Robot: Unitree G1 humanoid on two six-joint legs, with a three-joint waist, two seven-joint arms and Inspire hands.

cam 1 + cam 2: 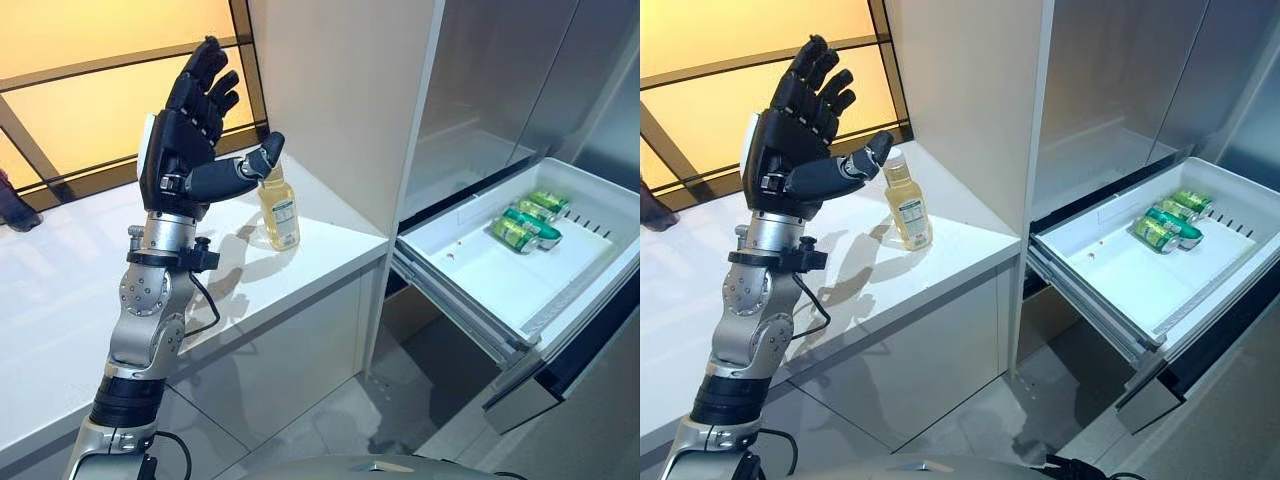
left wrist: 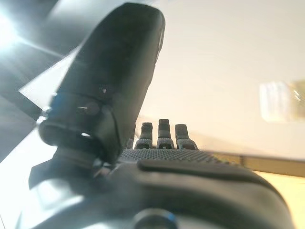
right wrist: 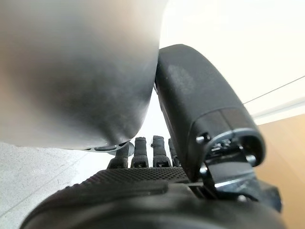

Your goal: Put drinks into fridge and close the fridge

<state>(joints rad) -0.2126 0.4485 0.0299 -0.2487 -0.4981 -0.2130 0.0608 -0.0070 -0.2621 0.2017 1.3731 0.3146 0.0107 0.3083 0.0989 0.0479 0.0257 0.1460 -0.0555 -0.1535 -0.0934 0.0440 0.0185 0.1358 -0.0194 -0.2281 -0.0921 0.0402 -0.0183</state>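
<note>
A small bottle of yellow drink (image 1: 279, 212) stands upright on the white counter (image 1: 70, 300), close to the tall white wall panel. My left hand (image 1: 185, 130) is raised just left of the bottle, open, its fingers spread upward. Its thumb tip reaches to beside the cap; whether it touches is unclear. Past that hand (image 2: 190, 191) in the left wrist view, the bottle (image 2: 281, 100) is a blur. The fridge's lower drawer (image 1: 470, 290) is pulled out, with four green cans (image 1: 528, 222) lying at its far end. My right hand (image 3: 143, 195) shows only in its own wrist view, fingers straight, holding nothing.
The tall white panel (image 1: 340, 100) stands between the counter and the grey fridge front (image 1: 500, 80). An amber window (image 1: 90, 90) runs behind the counter. The open drawer juts out over the grey floor (image 1: 330, 420).
</note>
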